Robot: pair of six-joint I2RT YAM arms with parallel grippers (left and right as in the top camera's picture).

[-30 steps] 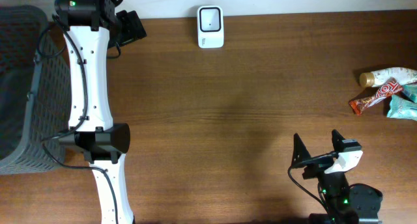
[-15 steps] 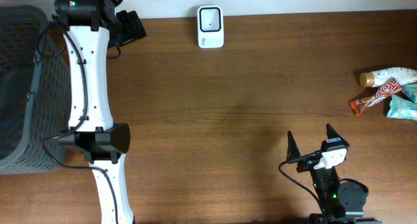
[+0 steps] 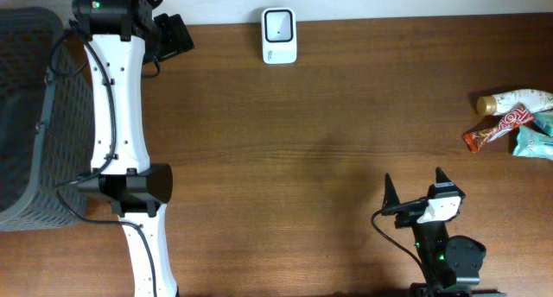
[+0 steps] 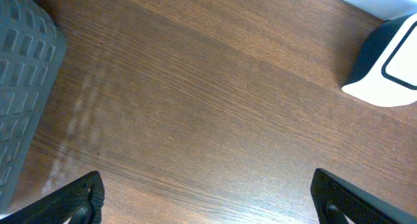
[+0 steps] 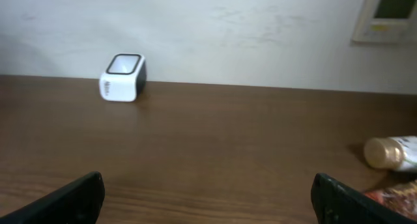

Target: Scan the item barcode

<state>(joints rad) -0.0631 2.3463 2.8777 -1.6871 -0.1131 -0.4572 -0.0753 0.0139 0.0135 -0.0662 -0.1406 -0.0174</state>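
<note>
Both hands are released and hold nothing. The right hand (image 3: 415, 186) sits low at the near edge of the desk (image 3: 328, 142), right of centre, its two dark fingers spread wide and pointing toward the far side; in its own wrist view only the fingertips (image 5: 78, 198) show at the bottom corners, with bare wood between them. The left hand (image 4: 208, 203) is up at the far left corner of the desk, at the end of the long white arm (image 3: 121, 133) that runs along the left side; its fingers are likewise spread apart over bare wood, touching nothing. The barcode scanner (image 3: 279, 35), a small white block with a dark window, stands at the far edge of the desk, a little left of centre, near the left hand and well apart from the right one. The items to scan lie in a small cluster at the right edge of the desk, well apart from both hands: a pale bottle (image 3: 517, 101) with a gold cap lying on its side, a red snack bar (image 3: 499, 129) just in front of it, and a teal packet (image 3: 534, 142) touching the bar's right end. A grey slatted basket (image 3: 30, 116) stands on the desk's left side, just beside the left arm. A white wall panel (image 5: 391, 15) hangs on the wall behind the desk in the right wrist view.
</note>
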